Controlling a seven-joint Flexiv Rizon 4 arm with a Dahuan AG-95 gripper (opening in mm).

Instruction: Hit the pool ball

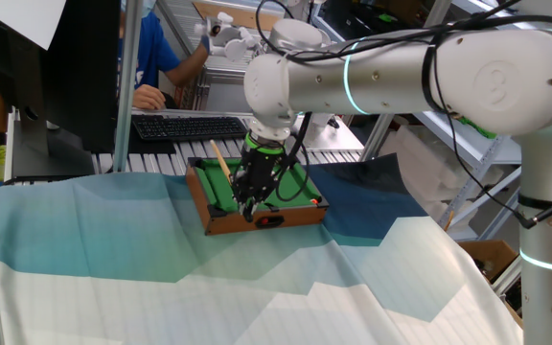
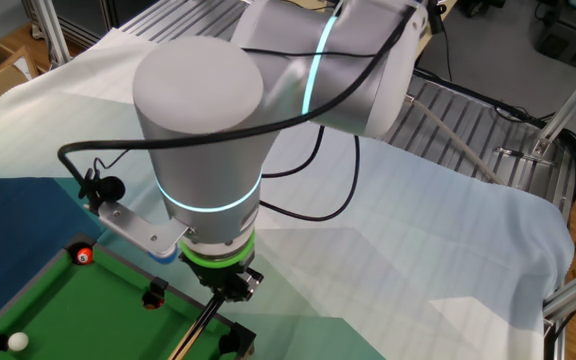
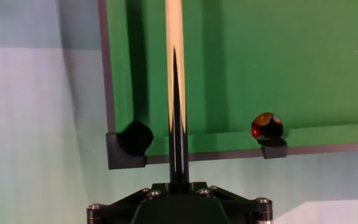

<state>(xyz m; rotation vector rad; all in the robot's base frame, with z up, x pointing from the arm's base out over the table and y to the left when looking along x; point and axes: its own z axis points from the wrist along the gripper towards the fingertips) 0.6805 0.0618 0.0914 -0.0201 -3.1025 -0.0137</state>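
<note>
tool [image 3: 178,177] grips cue [image 3: 174,37] over pool table [image 3: 303,56]

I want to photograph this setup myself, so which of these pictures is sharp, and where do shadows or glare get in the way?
Hand view: the cue stick and red ball look crisp, with soft shadows on the green felt. One fixed view: the gripper is dark and hard to read. The other fixed view: the arm's glossy casing blocks much; the white pool ball stays clear.

Pool ball [image 2: 17,342]: tiny, plain white, glossy, round. Rests on green felt near the pool table's far corner, well apart from the red-orange ball.
</note>
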